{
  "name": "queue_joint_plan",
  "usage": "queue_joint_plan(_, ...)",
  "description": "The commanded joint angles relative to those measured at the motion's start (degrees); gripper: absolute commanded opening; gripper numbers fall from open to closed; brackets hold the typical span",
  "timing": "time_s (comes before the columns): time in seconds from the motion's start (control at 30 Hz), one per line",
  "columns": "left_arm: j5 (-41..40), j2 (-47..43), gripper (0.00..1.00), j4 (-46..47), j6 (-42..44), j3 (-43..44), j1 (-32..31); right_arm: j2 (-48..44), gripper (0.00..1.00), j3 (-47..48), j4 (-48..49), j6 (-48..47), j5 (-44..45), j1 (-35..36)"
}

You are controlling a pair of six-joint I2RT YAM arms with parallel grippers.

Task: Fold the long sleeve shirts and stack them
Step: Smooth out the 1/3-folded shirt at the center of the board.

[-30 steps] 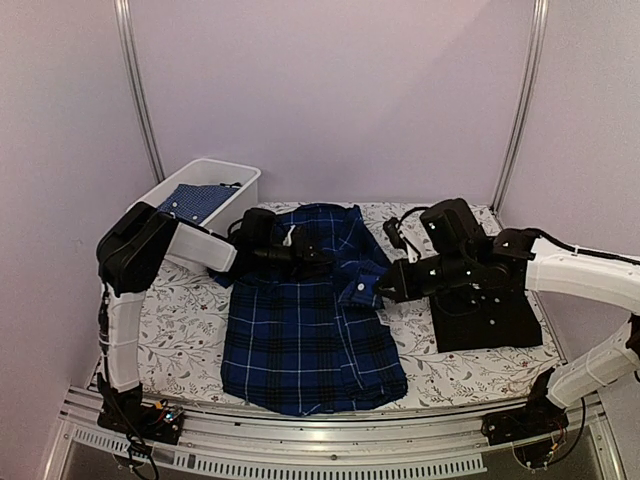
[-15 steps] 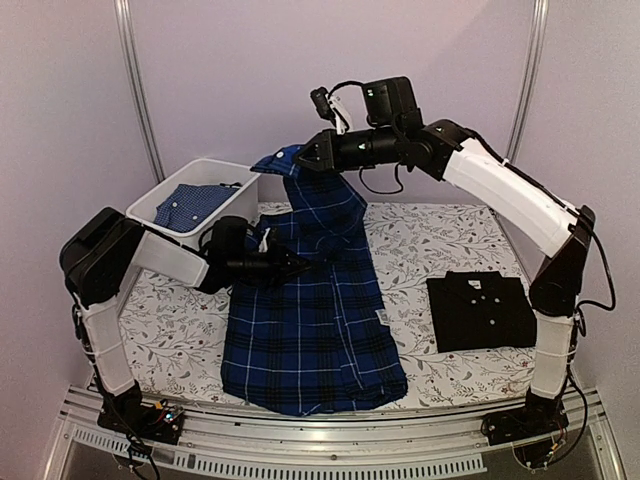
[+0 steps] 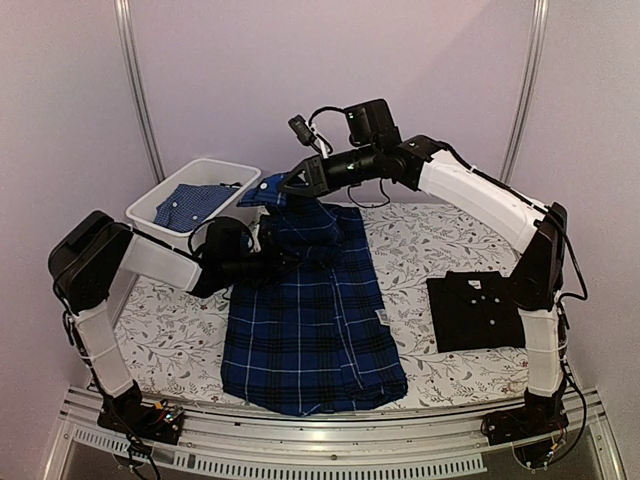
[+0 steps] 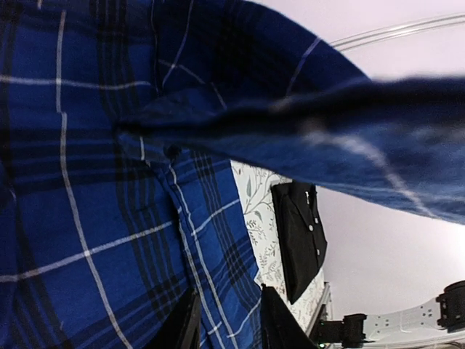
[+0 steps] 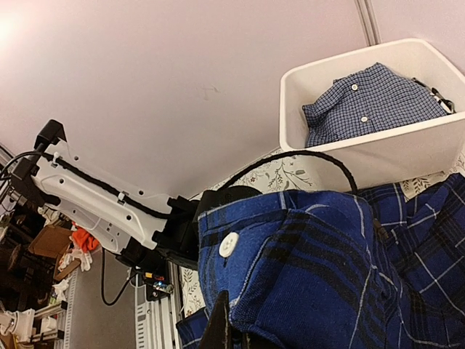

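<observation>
since half a sec ago the right arm (image 3: pixel 480 200) has dropped a bit and swung toward 9 o'clock. its jaws are closed on a cuff (image 3: pixel 264 190) of the plaid shirt (image 3: pixel 310 330) and now sit lower, over the shirt's 12 o'clock end. the lifted sleeve was stretched tall before; now it hangs shorter and bunches over the upper part of the shirt. the left arm (image 3: pixel 160 262) has pulled slightly toward 9, w/ its jaws at approx the same spot on the shirt's upper left. the shirt body lies flat on the counter (image 3: pixel 420 240), centre to 6 o'clock, hem unchanged. the black shirt (image 3: pixel 485 312) is folded at 4 o'clock, well apart from the plaid, not moved. the white bin (image 3: pixel 215 163) at 10 o'clock has a small-check shirt (image 3: pixel 190 203) in it, same as before.

hard to make out:
- right wrist view: the cuff w/ its white button (image 5: pixel 229 244) runs down to one dark finger (image 5: pixel 218 331) at the bottom edge; the other finger is behind cloth.
- left wrist view: two dark fingers (image 4: pixel 185 327) are cut off at the bottom edge w/ a narrow gap and plaid btwn them; can't tell if the left jaws pinch it.
- a blurred fold of plaid crosses the top of that view.
- top view: the left jaws are lost against dark cloth.
</observation>
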Motion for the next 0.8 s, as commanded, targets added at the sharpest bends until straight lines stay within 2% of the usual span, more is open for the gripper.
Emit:
queue_joint_plan(0.0, -9.2, -5.6, 0.28, -3.5, 14.2, -0.7, 0.5, -2.2, 0.0, -1.7, 4.6, -0.4, -6.6, 0.0)
queue_joint_plan(0.27, -15.1, -8.0, 0.34, 1.2, 27.5, -2.1, 1.3, -3.8, 0.0, -2.9, 5.7, -1.1, -8.9, -0.1)
queue_joint_plan(0.4, -12.9, -8.6, 0.35, 13.8, 36.0, -7.4, 1.4, -4.9, 0.0, -5.0, 6.7, -1.1, -9.8, 0.0)
queue_joint_plan(0.53, -7.0, -7.2, 0.38, 28.5, 44.6, -12.5, 1.4, -7.5, 0.0, -8.4, 8.5, -1.8, -11.1, 0.0)
queue_joint_plan(0.67, -0.5, -4.1, 0.38, 29.0, 47.7, -9.7, 1.4, -8.1, 0.0, -9.3, 8.8, -2.4, -12.7, -0.1)
queue_joint_plan(0.77, -1.0, -2.1, 0.39, 27.3, 48.4, -7.4, 1.1, -7.7, 0.0, -9.3, 8.9, -2.7, -14.8, -0.1)
